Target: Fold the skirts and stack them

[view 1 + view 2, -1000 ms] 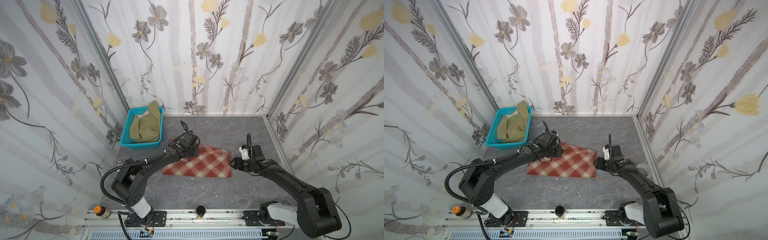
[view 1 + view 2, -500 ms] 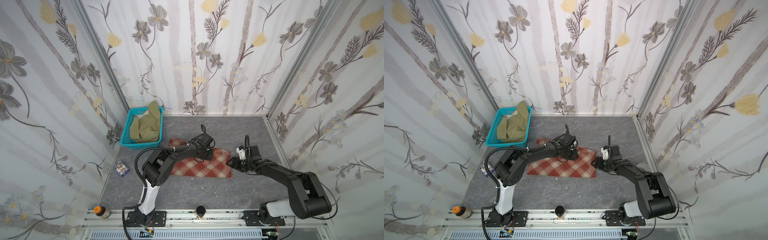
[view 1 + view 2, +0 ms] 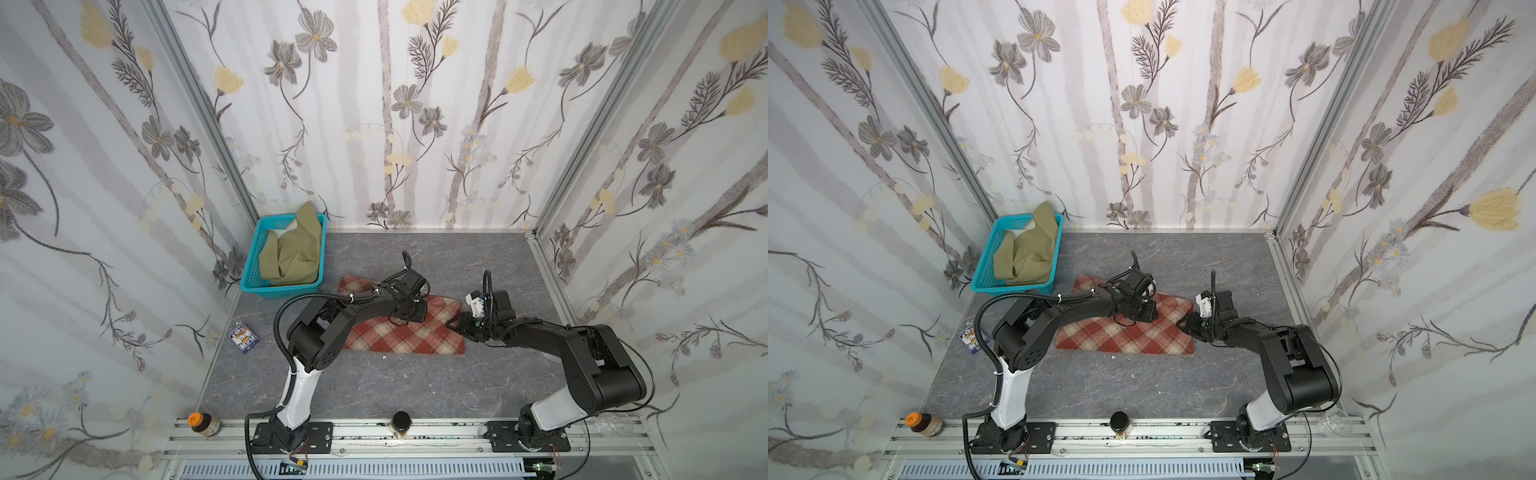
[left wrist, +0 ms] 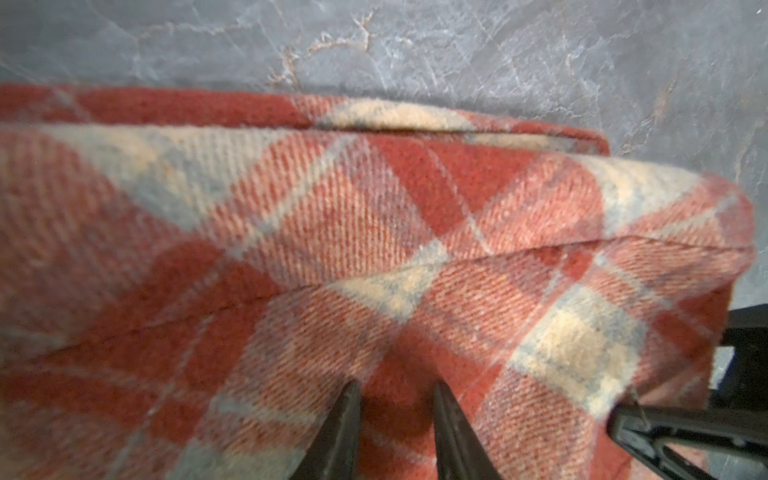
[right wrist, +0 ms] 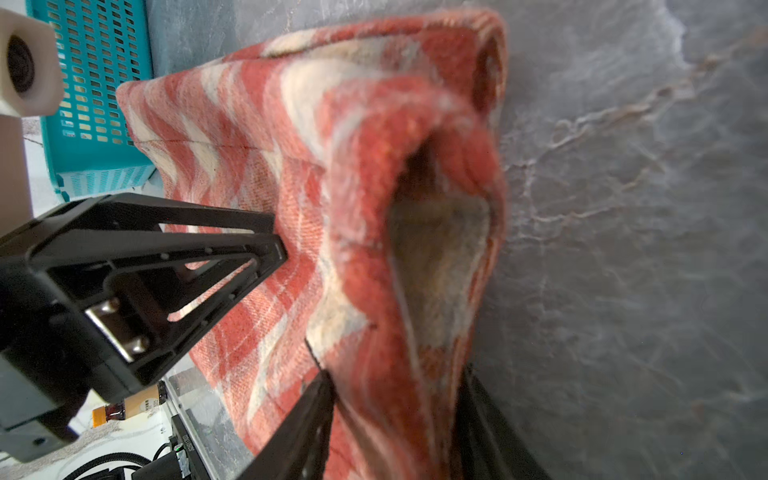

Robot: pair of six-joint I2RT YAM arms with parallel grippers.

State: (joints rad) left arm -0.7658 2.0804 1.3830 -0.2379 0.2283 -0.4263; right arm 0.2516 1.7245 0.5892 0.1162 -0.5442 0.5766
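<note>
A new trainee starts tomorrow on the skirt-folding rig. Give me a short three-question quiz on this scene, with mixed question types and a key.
1. True or false: the olive-green skirt lies in the turquoise basket.
2. Which cloth do the left gripper and right gripper both reach? A) plaid skirt B) olive-green skirt C) neither
3. Fill in: the orange-capped bottle stands nearer the ____ arm's base.
Key: 1 true; 2 A; 3 left.
</note>
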